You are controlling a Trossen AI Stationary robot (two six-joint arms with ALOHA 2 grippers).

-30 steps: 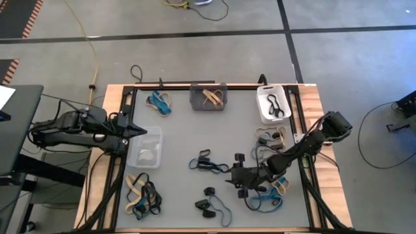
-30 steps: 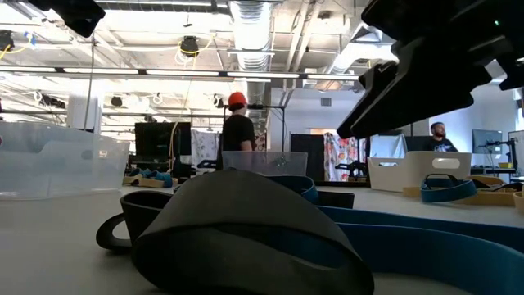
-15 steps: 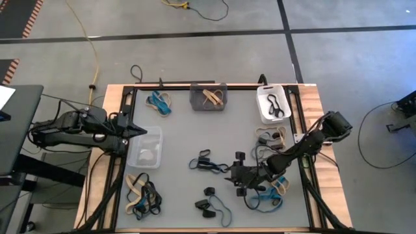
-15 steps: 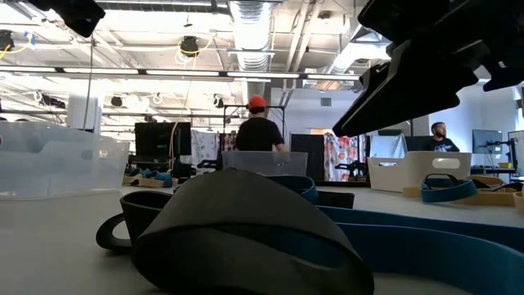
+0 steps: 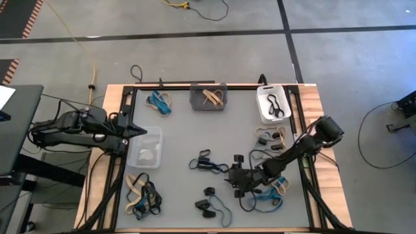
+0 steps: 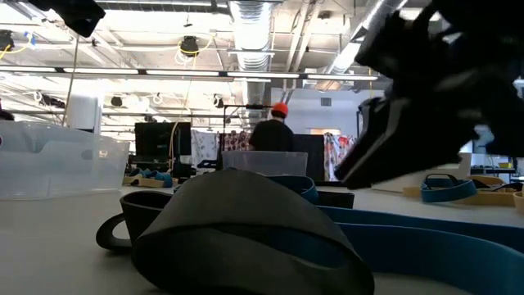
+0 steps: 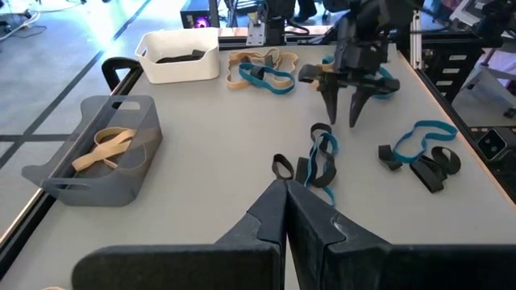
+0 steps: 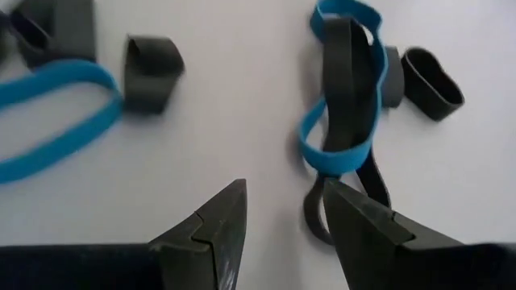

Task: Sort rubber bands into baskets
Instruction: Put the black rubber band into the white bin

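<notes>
You have three baskets on the table: a dark grey basket [image 5: 208, 97] at the middle of the far edge, a white basket [image 5: 272, 104] in the far right corner, and a clear basket [image 5: 145, 148] on the left side. The grey one holds tan bands [image 5: 213, 97], the white one holds a black band [image 5: 273, 103]; what lies in the clear one you cannot make out.

Loose rubber bands lie in six clusters: blue and tan near the far left [image 5: 160, 101], a tan, blue and black pile at the near left corner [image 5: 142, 195], a blue-and-black tangle mid-table [image 5: 207, 162], black and blue ones at the near edge [image 5: 211, 205], tan and black by the right rail [image 5: 272, 136], and blue and tan under the right arm [image 5: 270, 195].

Your right gripper [image 5: 238, 177] hovers just right of the mid-table tangle, jaws parted and empty. Your left gripper [image 5: 140, 132] sits closed at the clear basket's far edge, gripping nothing. The table's centre between the far baskets and the tangle is bare.
</notes>
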